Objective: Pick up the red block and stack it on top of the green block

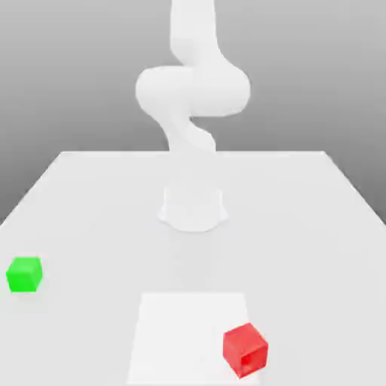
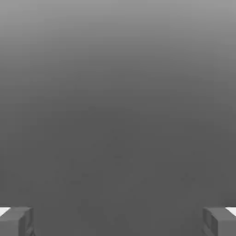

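The red block (image 1: 245, 350) sits on the white table (image 1: 301, 226) near its front edge, toward the exterior view's right. The green block (image 1: 24, 274) rests on the table at the exterior view's far left, well apart from the red one. The white arm (image 1: 192, 90) rises from its base (image 1: 193, 207) at the table's middle and bends upward out of the picture. In the hand view my gripper (image 2: 118, 221) is open: its two grey fingertips (image 2: 16, 221) stand far apart with nothing between them, against a plain grey background.
A lighter white square patch (image 1: 188, 332) marks the table's front middle, and the red block stands on its right corner. The table's edges run along both sides and the back.
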